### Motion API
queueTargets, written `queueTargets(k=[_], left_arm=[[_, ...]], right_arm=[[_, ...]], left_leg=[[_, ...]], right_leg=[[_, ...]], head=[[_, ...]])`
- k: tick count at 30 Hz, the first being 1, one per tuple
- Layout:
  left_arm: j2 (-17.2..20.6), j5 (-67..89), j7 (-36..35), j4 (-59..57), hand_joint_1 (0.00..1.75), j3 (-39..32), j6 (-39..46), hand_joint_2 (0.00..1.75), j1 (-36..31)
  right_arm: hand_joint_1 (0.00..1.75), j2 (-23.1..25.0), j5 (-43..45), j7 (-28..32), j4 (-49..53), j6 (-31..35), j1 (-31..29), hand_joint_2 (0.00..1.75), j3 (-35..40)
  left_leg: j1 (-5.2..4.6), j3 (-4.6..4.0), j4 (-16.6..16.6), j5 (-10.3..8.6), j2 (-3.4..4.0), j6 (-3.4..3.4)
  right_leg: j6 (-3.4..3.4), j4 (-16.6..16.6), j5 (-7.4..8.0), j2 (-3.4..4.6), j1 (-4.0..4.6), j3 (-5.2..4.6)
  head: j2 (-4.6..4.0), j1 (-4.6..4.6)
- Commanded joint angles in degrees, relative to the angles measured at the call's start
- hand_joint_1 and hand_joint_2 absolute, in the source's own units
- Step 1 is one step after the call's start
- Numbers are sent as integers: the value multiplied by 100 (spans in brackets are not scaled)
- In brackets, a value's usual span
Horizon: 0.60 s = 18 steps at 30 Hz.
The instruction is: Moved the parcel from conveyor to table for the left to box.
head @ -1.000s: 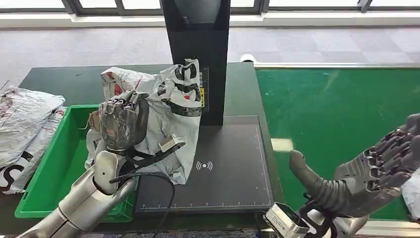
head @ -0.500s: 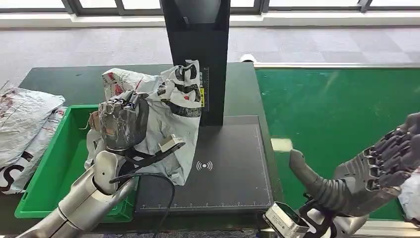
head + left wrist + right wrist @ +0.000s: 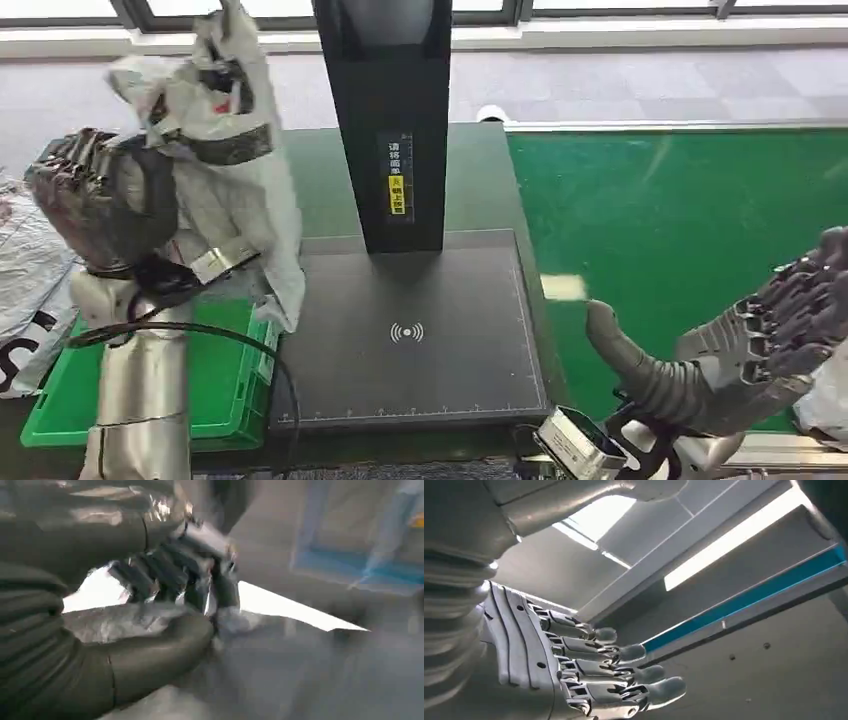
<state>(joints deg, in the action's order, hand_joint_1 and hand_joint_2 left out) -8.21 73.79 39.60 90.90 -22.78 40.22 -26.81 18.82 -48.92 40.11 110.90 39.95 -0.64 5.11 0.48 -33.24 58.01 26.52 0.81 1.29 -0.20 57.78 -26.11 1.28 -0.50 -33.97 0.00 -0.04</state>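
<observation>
Parcel [image 3: 225, 150]: I see it held long-axis upright in my left hand [image 3: 100, 200], fingers clamped on it
Box [image 3: 215, 385]: directly beneath
Right hand [image 3: 770, 340]: spread, empty

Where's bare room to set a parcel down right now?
Free: the dark scanner pad in front of the black post, and the green conveyor between pad and right hand. The green bin floor looks bare. Crowded: far left, parcel pile; left hand holds the parcel over the bin.
</observation>
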Motion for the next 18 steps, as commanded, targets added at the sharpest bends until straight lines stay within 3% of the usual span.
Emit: queueTargets(k=[1,7,18], left_arm=[[-1179,4,40,-367,175,-3278,-22,175,-339],[-1179,4,40,-367,175,-3278,-22,175,-339],[-1179,4,40,-367,175,-3278,-22,175,-339]], right_arm=[[0,118,3,-11,-273,5,-101,175,-119],[0,118,3,-11,-273,5,-101,175,-119],[0,118,3,-11,-273,5,-101,175,-119]], left_leg=[[0,17,-8,3,20,4],[8,-14,-11,-20,-75,7],[9,-11,-14,-21,-79,9]], right_leg=[[-3,-6,2,20,5,8],[-15,-4,-5,-69,15,15],[-17,-7,-3,-81,17,20]], head=[[0,0],[0,2],[0,2]])
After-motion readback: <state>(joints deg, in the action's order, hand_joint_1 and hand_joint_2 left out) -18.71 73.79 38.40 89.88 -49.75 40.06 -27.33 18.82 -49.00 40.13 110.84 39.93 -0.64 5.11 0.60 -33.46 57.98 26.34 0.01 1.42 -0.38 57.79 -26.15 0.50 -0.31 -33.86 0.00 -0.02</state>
